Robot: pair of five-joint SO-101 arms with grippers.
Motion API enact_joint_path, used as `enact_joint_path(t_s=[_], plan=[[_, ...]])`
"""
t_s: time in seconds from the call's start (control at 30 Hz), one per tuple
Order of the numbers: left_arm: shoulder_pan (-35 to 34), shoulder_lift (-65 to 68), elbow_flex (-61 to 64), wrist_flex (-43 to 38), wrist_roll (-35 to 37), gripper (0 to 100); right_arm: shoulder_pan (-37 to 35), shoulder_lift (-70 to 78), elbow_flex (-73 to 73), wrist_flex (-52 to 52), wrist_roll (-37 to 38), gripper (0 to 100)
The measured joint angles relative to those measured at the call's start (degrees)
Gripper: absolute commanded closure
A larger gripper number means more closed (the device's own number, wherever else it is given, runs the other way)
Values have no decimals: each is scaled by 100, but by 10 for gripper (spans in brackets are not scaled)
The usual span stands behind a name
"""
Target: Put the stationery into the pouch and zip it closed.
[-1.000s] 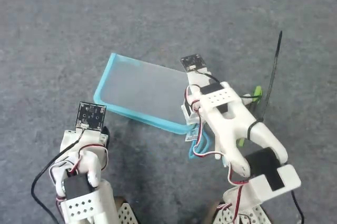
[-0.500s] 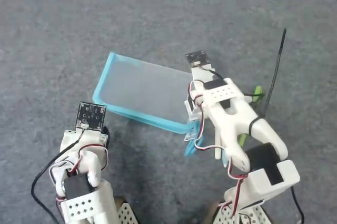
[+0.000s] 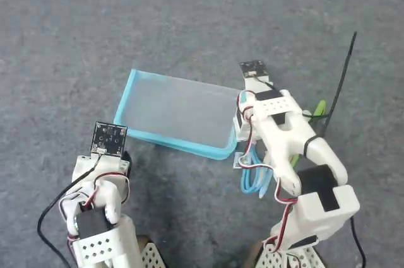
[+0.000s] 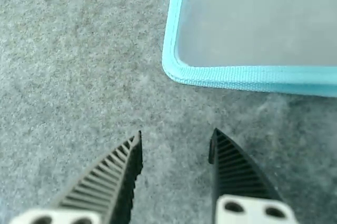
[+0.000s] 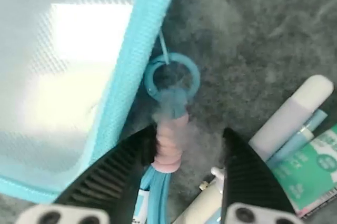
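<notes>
Straddling a pink-wrapped strap (image 5: 169, 150), the right hand (image 5: 189, 135) sits spread, just short of the pouch's (image 5: 79, 66) ring pull (image 5: 195, 77).

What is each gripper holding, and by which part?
Nothing. The left gripper and right gripper are open; the strap lies loose between the right jaws.

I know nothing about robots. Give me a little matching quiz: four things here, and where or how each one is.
1 pouch
2 left gripper
3 ring
4 pens

A open, over bare table
B blue loop at the pouch's edge
C clear with blue trim
D lying outside the pouch

Pairs: 1-C, 2-A, 3-B, 4-D
</notes>
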State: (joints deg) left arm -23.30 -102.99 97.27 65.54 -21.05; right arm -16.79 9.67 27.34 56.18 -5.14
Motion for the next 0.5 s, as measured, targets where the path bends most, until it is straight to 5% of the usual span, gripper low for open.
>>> enact_joint_path(t_s=[0.07,0.5], plan=[[0,0,0,0,0,803,62,97,-105,53,9,998],[0,0,0,-211,0,801,53,-914,-440,897,536,993]])
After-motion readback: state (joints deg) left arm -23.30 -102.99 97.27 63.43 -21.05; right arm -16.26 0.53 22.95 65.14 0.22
